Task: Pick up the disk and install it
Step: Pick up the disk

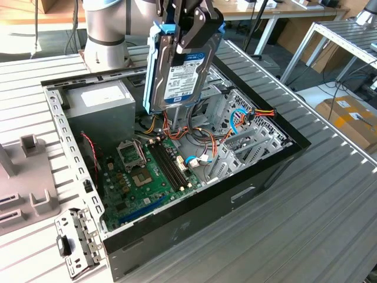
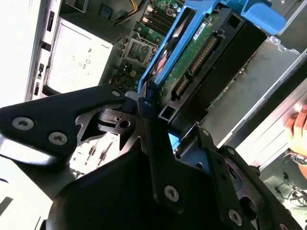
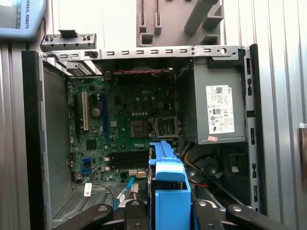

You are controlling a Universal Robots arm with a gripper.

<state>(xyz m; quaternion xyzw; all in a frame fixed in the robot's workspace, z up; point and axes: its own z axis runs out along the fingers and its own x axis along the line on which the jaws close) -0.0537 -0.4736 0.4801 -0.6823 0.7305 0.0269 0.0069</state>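
The disk [image 1: 182, 73] hangs upright above the open computer case [image 1: 177, 230], its white-and-blue label facing the camera and a light blue carrier bracket framing its edges. My gripper [image 1: 187, 32] is shut on the disk's upper end, black fingers on either side. In the second wrist view the disk [image 2: 194, 55] shows its green circuit-board side between the fingers [image 2: 146, 124]. In the first wrist view the blue carrier [image 3: 168, 189] sits between the black fingers [image 3: 211, 213], over the motherboard [image 3: 129, 120]. The disk hangs clear of the metal drive cage [image 1: 247, 141].
The case holds a grey power supply [image 1: 100, 106], a green motherboard [image 1: 141, 177] and loose coloured cables [image 1: 244, 115]. Grey plastic fixtures [image 1: 26, 147] and a metal bracket [image 1: 73, 242] lie at the exterior view's left. A person's hand [image 2: 298, 127] shows beside the case.
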